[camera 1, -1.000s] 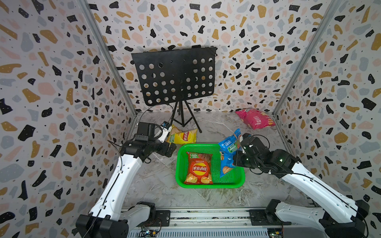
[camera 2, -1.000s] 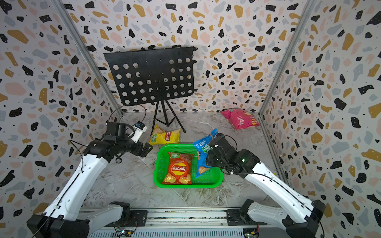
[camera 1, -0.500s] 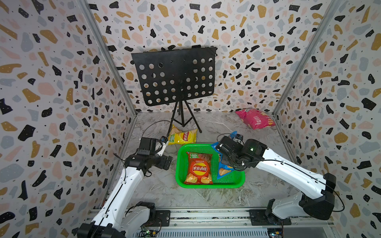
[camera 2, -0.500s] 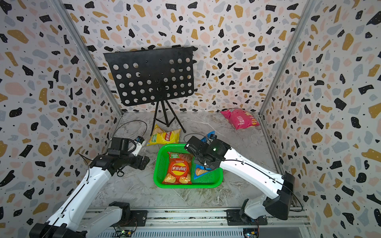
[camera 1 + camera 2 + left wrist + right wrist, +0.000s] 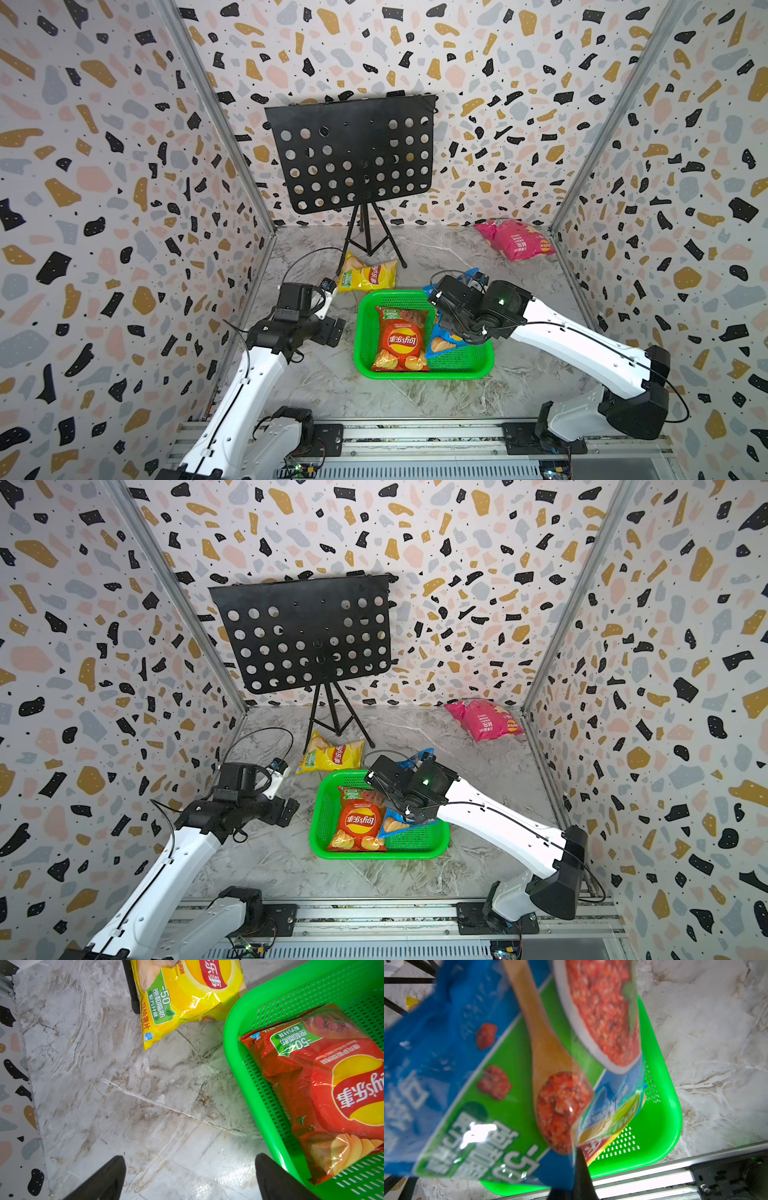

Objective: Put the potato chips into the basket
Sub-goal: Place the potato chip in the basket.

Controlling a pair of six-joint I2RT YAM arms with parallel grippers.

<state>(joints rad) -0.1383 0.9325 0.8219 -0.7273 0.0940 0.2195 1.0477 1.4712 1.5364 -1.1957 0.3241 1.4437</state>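
In both top views the basket point(image 5: 362, 332) sits mid-floor between my arms. The red bag point(image 5: 401, 340) lies flat in its left half. My right gripper point(image 5: 455, 322) is over the right half, clamped on the blue bag point(image 5: 446, 344), though my wrist hides the fingers. The bag hangs tilted, with its lower end down in the basket beside the red bag and its upper end poking out past the far rim. My left gripper point(image 5: 332, 330) hangs just left of the basket and holds nothing. The yellow bag point(image 5: 368, 276) lies on the floor point(image 5: 332, 386) just beyond the basket's far left corner, at the feet of the stand point(image 5: 353, 153). The pink bag point(image 5: 515, 242) lies in the far right corner, well apart from the basket.

In my left wrist view my fingers point(image 5: 104, 1180) stand wide apart with only bare floor between them. One of them is just beside the basket's outer wall point(image 5: 249, 1095). The red bag point(image 5: 322, 1084) lies inside, close to that wall. The yellow bag point(image 5: 187, 997) is outside, near the corner, with a black stand leg along its edge.

In my right wrist view the blue bag point(image 5: 467, 1064) fills most of the picture, close and blurred. One dark finger point(image 5: 581, 1176) presses against its fold and the other is hidden behind the bag. A corner of the basket point(image 5: 670, 1105) shows beneath the bag.
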